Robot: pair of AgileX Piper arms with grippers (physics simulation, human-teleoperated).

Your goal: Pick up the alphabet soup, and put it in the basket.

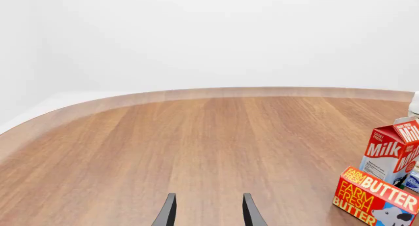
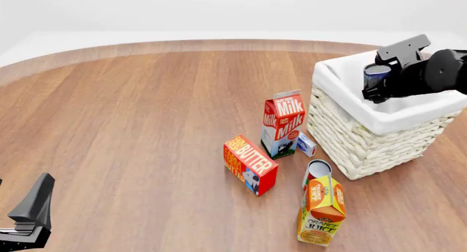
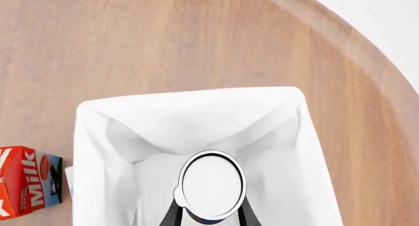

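Note:
The alphabet soup [image 2: 375, 76], a small can with a blue label and a pale lid, hangs over the open top of the basket [image 2: 350, 142]. My right gripper [image 2: 375, 88] is shut on it. In the right wrist view the can's round lid [image 3: 212, 185] sits between the two fingers of the right gripper [image 3: 209, 218], directly above the basket's white liner [image 3: 196, 108]. My left gripper [image 2: 25, 224] rests low at the table's near left, far from the basket. In its own wrist view the left gripper [image 1: 209, 211] is open, with only bare wood between the fingers.
To the left of the basket stand a milk carton [image 2: 283, 123] and a small blue-white box [image 2: 307, 144]. A butter box [image 2: 250, 164], a red-and-white can [image 2: 317, 173] and an orange juice carton [image 2: 321, 211] are nearer the front. The table's curved edge [image 2: 182, 46] runs along the back.

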